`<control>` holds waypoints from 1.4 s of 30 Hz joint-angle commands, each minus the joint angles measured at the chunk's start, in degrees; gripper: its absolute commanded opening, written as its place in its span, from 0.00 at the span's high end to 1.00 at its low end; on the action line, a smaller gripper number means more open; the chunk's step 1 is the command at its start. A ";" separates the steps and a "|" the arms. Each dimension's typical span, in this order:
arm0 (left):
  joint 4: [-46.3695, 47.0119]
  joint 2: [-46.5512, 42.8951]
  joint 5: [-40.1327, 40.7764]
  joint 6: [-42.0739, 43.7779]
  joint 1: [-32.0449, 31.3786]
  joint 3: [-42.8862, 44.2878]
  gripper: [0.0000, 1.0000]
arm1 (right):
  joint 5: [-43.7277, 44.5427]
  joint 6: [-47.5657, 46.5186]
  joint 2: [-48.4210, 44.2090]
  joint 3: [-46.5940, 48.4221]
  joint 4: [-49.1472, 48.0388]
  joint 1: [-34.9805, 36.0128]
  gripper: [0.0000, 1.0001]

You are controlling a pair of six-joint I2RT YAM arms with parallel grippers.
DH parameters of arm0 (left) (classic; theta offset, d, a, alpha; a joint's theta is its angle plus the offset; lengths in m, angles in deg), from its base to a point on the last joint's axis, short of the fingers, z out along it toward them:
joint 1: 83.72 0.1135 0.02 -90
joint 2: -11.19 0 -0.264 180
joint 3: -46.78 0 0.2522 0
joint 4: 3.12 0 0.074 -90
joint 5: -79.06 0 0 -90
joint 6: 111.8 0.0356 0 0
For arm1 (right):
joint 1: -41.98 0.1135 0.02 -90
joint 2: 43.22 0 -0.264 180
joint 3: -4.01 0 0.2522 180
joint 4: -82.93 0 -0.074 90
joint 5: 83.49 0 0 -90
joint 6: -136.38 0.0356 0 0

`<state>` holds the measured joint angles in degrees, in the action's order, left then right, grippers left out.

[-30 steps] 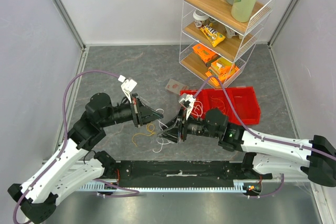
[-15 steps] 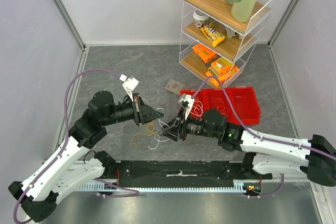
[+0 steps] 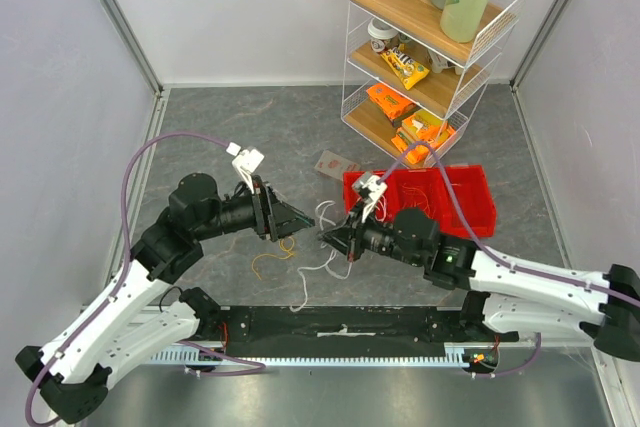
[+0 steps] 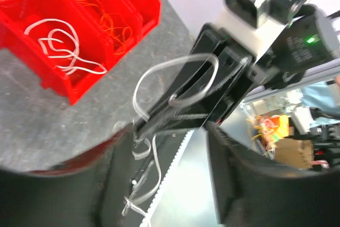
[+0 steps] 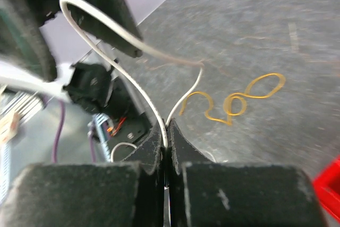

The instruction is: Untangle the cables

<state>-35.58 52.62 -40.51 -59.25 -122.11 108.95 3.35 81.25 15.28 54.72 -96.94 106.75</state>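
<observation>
A thin white cable (image 3: 326, 213) loops up between the two grippers, and its tail trails toward the table's near edge (image 3: 300, 295). My right gripper (image 3: 332, 238) is shut on it; in the right wrist view the white cable (image 5: 133, 78) runs into the closed jaws of the right gripper (image 5: 168, 127). My left gripper (image 3: 297, 219) faces it, open. In the left wrist view the left gripper (image 4: 170, 147) has its jaws apart, and the white cable (image 4: 175, 81) hangs just beyond them. A yellow-orange cable (image 3: 270, 261) lies loose on the table (image 5: 234, 102).
A red bin (image 3: 470, 205) stands behind the right arm; its compartments (image 4: 79, 86) hold a white cable (image 4: 58, 41) and orange cables (image 4: 109, 22). A wire shelf rack (image 3: 430, 47) with bottles and snacks stands at the back right. A small card (image 3: 333, 163) lies on the table.
My left gripper has opened and let go of the cables. My right gripper has closed on the white cable and drawn it slightly right.
</observation>
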 commanded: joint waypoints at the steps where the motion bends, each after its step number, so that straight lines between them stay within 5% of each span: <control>1: -2.57 -4.15 8.80 1.42 -0.10 1.18 0.27 | 17.81 -1.74 -6.46 2.42 9.03 -0.96 1.00; 4: -3.53 -8.81 13.38 1.59 -0.02 -0.85 0.11 | 19.95 -3.23 -7.70 5.49 13.53 -5.96 1.00; 7: -5.99 -10.40 16.46 1.59 -0.10 -2.34 0.09 | 19.51 -6.12 -5.42 9.71 18.36 -11.23 1.00; 19: -6.70 -11.11 15.50 -1.40 -0.02 -9.20 0.17 | 39.01 -25.20 6.98 15.61 22.51 -13.80 1.00; 30: -4.07 -7.59 13.83 -0.78 -0.10 -8.85 0.18 | 41.03 -27.05 -0.49 15.34 23.12 -14.59 1.00; 42: -5.82 -9.70 14.09 -1.48 -0.10 -8.59 0.18 | 36.48 -24.33 13.64 14.38 17.50 -14.68 1.00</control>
<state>-42.53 43.82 -25.10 -59.69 -122.09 99.27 41.80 55.50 24.90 68.51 -74.84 92.26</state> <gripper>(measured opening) 0.826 0.011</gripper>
